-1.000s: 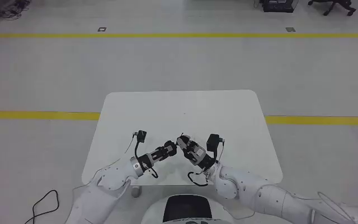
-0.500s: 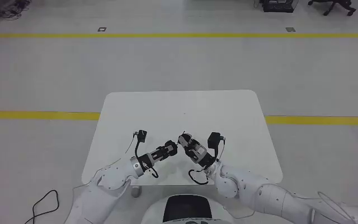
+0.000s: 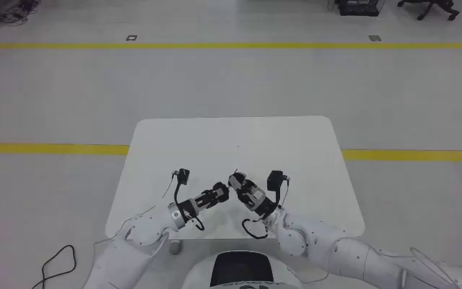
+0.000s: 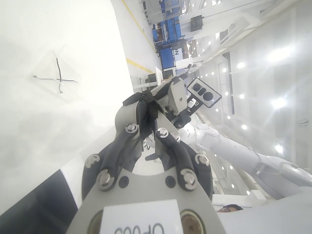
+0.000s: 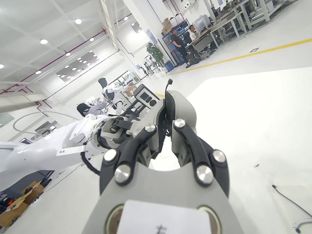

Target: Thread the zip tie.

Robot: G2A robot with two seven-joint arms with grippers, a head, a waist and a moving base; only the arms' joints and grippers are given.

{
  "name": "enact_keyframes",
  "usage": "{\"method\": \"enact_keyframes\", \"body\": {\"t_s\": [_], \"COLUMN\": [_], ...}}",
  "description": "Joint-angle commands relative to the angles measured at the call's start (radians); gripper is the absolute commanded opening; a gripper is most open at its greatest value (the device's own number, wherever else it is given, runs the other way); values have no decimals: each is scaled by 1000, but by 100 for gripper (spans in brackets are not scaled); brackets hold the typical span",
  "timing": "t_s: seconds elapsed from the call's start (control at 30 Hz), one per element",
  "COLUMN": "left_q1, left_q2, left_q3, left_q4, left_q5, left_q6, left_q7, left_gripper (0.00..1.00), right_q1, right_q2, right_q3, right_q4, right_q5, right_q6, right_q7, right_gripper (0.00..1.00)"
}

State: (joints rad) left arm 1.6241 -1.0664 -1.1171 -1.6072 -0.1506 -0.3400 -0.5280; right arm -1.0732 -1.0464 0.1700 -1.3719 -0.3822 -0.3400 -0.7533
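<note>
Above the near middle of the white table (image 3: 289,144) my two grippers meet tip to tip. In the top view the left gripper (image 3: 221,191) comes from the near left and the right gripper (image 3: 233,180) from the near right. A thin black zip tie (image 4: 149,96) is pinched in my shut right gripper, with the left gripper just beyond it. In the right wrist view my right gripper (image 5: 168,99) is shut on the zip tie (image 5: 169,82), whose small head sticks out past the fingertips.
Two thin black strands crossed under a clear patch (image 4: 57,76) lie on the table beneath the grippers. The same strands show in the right wrist view, and a tiny bit (image 5: 256,165) lies farther out on the table. The table's far edge borders open floor.
</note>
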Motion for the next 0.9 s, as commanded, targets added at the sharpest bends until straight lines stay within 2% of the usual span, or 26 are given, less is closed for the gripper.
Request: {"method": "enact_keyframes", "body": {"t_s": [0.0,0.3,0.87], "left_q1": [-3,-9,-4], "left_q2": [-1,1,8], "left_q3": [7,19,11], "left_q4": [3,6,-5], "left_q5": [4,16,-10], "left_q6": [0,0,0], "left_q7": [2,17,8], "left_gripper": [0,0,0], "right_q1": [-2,-5,-3], "right_q2": [2,8,-1], "right_q3": [0,0,0], "right_q4": [-5,-4,27], "right_q5": [-12,-17,31], "right_q6": [0,0,0], "right_q7": [-2,-1,33], "right_gripper": [0,0,0]}}
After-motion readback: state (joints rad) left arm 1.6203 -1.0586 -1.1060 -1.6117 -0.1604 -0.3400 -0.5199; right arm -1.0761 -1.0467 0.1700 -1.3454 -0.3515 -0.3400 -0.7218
